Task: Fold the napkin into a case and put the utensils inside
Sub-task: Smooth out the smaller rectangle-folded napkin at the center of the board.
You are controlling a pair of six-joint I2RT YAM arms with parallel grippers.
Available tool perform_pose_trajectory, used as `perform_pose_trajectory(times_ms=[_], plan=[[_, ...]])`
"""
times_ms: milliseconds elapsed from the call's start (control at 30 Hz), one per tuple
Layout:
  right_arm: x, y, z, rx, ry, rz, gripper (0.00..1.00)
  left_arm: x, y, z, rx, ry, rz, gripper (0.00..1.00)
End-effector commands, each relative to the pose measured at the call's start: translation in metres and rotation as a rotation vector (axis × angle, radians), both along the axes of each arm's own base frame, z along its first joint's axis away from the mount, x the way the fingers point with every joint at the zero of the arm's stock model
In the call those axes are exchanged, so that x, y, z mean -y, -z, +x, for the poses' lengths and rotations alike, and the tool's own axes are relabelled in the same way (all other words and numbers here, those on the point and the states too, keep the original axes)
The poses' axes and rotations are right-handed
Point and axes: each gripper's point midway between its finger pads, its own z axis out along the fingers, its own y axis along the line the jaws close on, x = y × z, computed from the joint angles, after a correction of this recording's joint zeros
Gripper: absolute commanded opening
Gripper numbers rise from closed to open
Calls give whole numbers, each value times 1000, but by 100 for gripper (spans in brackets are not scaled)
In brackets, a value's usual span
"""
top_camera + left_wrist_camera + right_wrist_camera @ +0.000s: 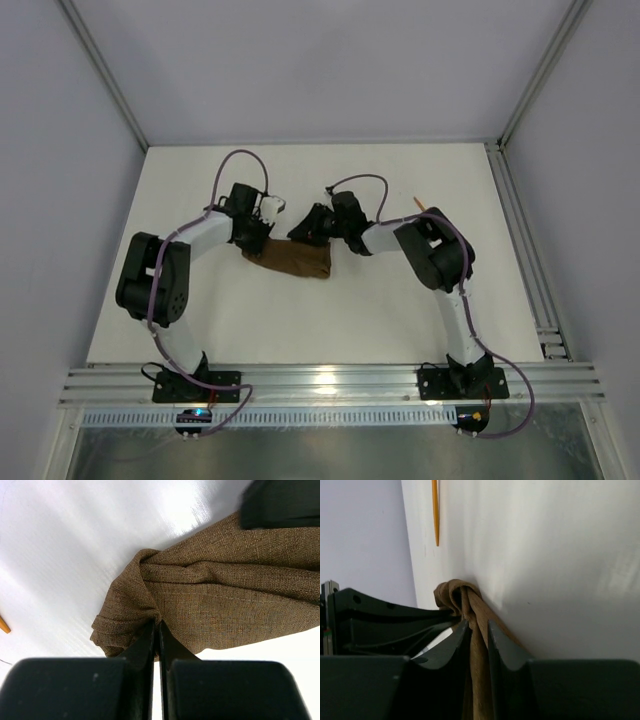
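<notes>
Folding barely begun, nothing tucked in yet

The napkin [295,260] lies at the centre of the overhead view as a bunched, uneven heap, not a neat case. One orange utensil [436,515] rests on bare table at the top of the right wrist view, well apart from the cloth. The left gripper [156,626] is clenched on a napkin fold. The right gripper [477,625] straddles a cloth ridge with its jaws slightly parted; whether it is pinching or has let go, I cannot tell. No brand, label or writing is readable.

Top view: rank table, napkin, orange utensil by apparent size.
1. table, by far the largest
2. napkin, bunched into a small patch
3. orange utensil, only a thin sliver visible
</notes>
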Motion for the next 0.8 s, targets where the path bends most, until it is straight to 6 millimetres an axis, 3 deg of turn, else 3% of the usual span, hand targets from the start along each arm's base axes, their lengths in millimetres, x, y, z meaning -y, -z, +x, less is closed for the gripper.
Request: perform_pose_trajectory(times_ms=[0,67,133,200,300,400,533,767], plan=[[15,-44,-15,159,-97,-34,29,-11,25,-17,-110,-35,22,0],[32,-49,-31,262,-146,-115,34,-11,24,-17,-108,-37,19,0],[44,-53,-42,344,-176,-165,45,-11,22,-17,-105,-36,16,0],[66,-52,-55,451,-217,-262,50,-12,23,-17,-105,-37,17,0],[81,-48,-75,542,-304,-321,62,-11,23,-18,-106,-37,15,0],[84,-48,-89,587,-377,-314,64,-12,23,-19,-108,-40,18,0],[88,-36,-92,592,-419,-366,71,-12,21,-18,-104,-41,15,0],[70,-21,-125,619,-566,-329,72,-13,21,-18,-104,-40,21,0]])
